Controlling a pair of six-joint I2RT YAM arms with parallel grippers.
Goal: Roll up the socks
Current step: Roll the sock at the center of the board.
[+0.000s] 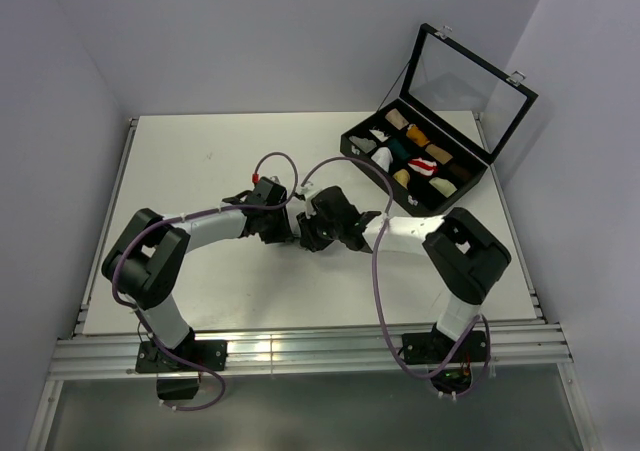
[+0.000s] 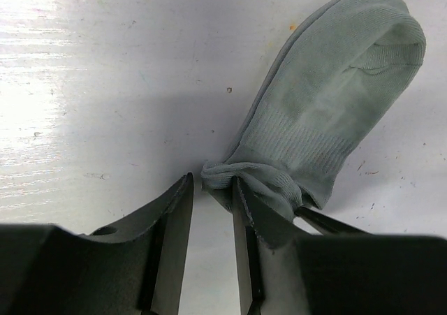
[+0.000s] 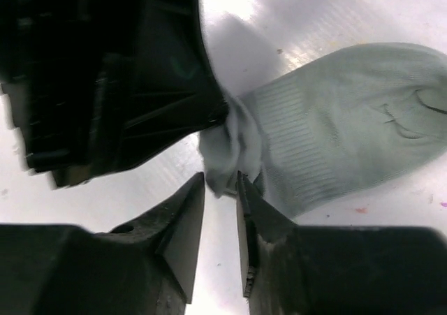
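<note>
Top, left-wrist and right-wrist views, read left to right.

**Left:** the left arm (image 1: 190, 233) reaches to the middle of the table (image 1: 180, 151). The left gripper (image 2: 212, 184) shows its jaws parted by a narrow slot, with bare table visible between them and nothing pinched. Its right-hand finger (image 2: 246, 210) lies against the bunched cuff of the grey sock (image 2: 328, 112). Whether that finger sits inside the fold or beneath it cannot be told.

**Centre:** the sock lies flat on the table, cuff towards both grippers and toe pointing away. It appears light, limp and thin. It should crumple rather than hold an edge, and drag on the surface rather than slide. The ribbed cuff, already gathered into a thick wad, is judged the firmest place to take hold. The flat foot offers little to grip.

**Right:** the right gripper (image 3: 220, 182) also stands slightly spread, its tips at the cuff wad and closing on its end. The dark body of the left gripper fills the upper left of this view and touches the same wad.

**Far right:** a black case (image 1: 352, 143) stands with its glass lid (image 1: 465, 86) raised, small fabric rolls (image 1: 418, 159) in its compartments.

**Hidden:** in the top view both wrists cover the sock entirely. The toe is cut off in the right-wrist view. No yellow or white sock can be made out outside the case.
</note>
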